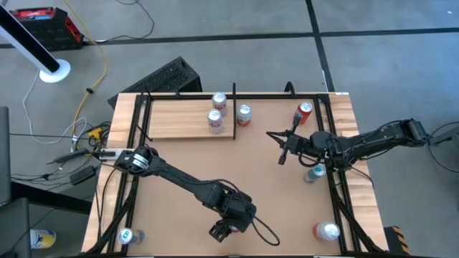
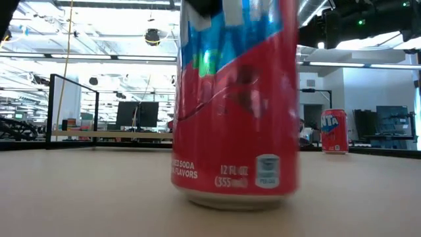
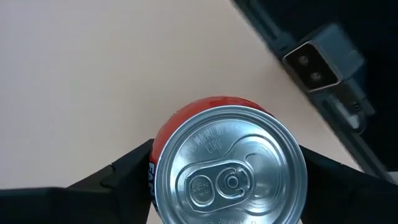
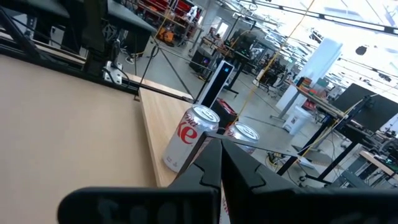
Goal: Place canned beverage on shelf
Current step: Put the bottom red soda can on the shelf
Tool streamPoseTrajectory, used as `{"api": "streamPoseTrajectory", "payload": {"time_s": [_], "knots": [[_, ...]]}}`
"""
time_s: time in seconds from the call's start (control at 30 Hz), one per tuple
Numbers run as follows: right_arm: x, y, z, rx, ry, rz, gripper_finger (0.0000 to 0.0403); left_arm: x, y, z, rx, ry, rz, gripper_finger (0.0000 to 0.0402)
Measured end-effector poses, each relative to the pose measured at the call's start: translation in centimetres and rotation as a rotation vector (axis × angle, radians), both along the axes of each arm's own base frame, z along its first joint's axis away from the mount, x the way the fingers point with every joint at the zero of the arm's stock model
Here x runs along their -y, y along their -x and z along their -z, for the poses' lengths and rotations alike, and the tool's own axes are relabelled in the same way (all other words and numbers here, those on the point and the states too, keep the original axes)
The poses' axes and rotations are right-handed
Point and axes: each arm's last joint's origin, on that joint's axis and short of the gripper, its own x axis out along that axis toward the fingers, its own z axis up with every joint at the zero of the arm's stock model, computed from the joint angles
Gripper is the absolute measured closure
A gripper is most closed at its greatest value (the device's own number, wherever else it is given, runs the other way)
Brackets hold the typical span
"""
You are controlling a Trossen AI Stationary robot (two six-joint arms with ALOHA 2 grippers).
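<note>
Filling the low view, a red soda can [image 2: 235, 99] stands upright on the brown tabletop [image 2: 85, 197], at the table's near edge. From above, the left gripper [image 1: 224, 231] sits right over it. The left wrist view shows its dark fingers [image 3: 118, 177] flanking the can's silver lid on either side, closed on the can, so it is held. The shelf [image 1: 190, 118], a pale wood panel with thin black rods, lies along the far left part of the table and carries two cans [image 1: 216, 113]; a third can [image 1: 244, 115] stands just beside its edge. The right gripper [image 1: 281, 147] hangs over the table's right middle with its fingers [image 4: 214, 168] pressed together on nothing. Beyond the table, the room is a bright workshop with desks, monitors and ceiling lights.
</note>
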Motion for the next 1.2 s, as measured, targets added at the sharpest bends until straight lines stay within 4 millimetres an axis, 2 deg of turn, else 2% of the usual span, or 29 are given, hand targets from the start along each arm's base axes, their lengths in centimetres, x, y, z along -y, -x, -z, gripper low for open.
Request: {"api": "streamPoseTrajectory", "payload": {"time_s": [0.13,0.33,0.53,0.63,0.73,0.83,0.93,1.0,1.1,1.2], "knots": [[0.0,0.0,0.0,0.000,0.000,-0.001,0.0374,-0.7,0.1,-1.4,0.003,-0.076,-0.059,0.0122],[0.0,0.0,0.0,-0.001,-0.002,-0.001,0.0374,-3.5,1.5,-5.8,0.011,-0.086,-0.128,0.0122],[0.0,0.0,0.1,-0.008,-0.001,-0.002,0.0374,-9.5,4.8,-10.2,-0.012,-0.140,-0.326,0.0122],[0.0,0.0,0.2,-0.019,0.000,-0.002,0.0374,-12.9,7.8,-12.3,0.002,-0.208,-0.452,0.0122],[0.0,0.0,0.2,-0.023,0.000,-0.002,0.0374,-16.4,11.4,-13.2,0.015,-0.223,-0.588,0.0122],[0.0,0.0,0.2,-0.024,0.000,-0.002,0.0374,-19.5,15.1,-12.9,0.066,-0.212,-0.718,0.0122],[0.0,0.0,0.2,-0.024,0.001,-0.002,0.0374,-22.4,18.8,-11.8,0.143,-0.219,-0.842,0.0122],[0.0,0.0,0.2,-0.024,0.001,-0.002,0.0374,-24.2,20.5,-10.8,0.200,-0.231,-0.917,0.0122],[0.0,0.0,0.2,-0.022,0.002,-0.002,0.0374,-26.9,22.3,-9.2,0.270,-0.230,-1.019,0.0122],[0.0,0.0,0.1,-0.014,0.007,-0.002,0.0374,-29.1,22.9,-7.8,0.316,-0.206,-1.065,0.0122]]}}
